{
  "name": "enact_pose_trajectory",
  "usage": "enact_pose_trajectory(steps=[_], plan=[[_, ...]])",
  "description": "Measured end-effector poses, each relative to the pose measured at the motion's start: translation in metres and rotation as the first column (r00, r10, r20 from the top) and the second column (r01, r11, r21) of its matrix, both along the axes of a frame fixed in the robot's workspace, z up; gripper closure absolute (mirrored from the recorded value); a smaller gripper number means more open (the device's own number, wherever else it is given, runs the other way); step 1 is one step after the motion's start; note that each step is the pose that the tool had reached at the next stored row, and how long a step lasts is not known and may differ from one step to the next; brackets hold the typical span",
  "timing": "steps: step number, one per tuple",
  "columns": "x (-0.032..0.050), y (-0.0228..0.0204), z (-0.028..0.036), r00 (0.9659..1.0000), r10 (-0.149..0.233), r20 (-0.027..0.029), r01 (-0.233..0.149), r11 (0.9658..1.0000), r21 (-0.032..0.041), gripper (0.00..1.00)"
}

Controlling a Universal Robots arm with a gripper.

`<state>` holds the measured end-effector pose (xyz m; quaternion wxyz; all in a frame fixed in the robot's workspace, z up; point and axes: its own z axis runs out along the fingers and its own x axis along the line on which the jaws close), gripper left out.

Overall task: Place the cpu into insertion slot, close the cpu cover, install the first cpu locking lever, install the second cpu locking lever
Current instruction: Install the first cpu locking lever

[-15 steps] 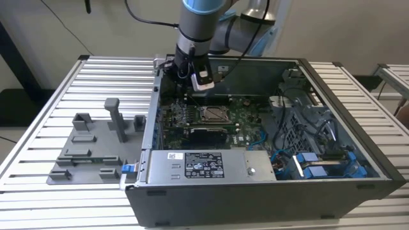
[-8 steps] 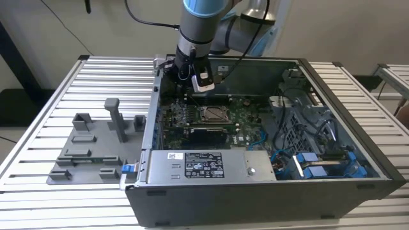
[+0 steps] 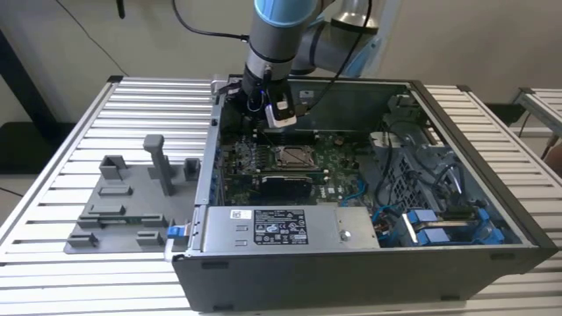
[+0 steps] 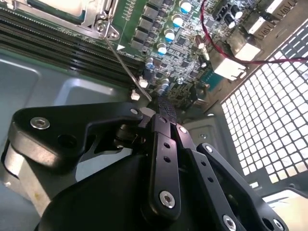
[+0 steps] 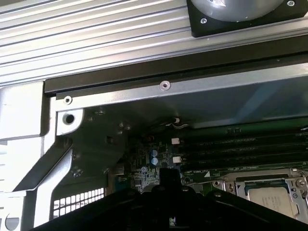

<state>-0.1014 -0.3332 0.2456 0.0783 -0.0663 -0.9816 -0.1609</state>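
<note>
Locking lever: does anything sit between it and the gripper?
Nothing visible does. In the second wrist view the thin lever runs from the corner of the socket right up to the gripper, with no cable or part between them.

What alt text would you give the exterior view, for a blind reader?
The gripper hangs inside an open computer case, over the motherboard, near the cpu. The case stands on a slatted table; a grey fixture lies at the exterior view's left.
</note>
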Motion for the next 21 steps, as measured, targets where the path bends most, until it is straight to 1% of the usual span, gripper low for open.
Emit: enact_pose_trajectory(steps=[3,7,12,21], plan=[[0.0038,-0.0008,0.0001,1.0,0.001,-0.0015,-0.001,1.0,0.0046,0.89],[0.0094,-0.0023,0.0001,1.0,0.002,-0.0049,-0.002,0.9999,0.0102,0.89],[0.0179,-0.0036,0.0006,1.0,0.003,-0.0086,-0.003,0.9998,0.0205,0.89],[0.0343,-0.006,0.004,0.9998,0.005,-0.019,-0.004,0.9992,0.0394,0.89]])
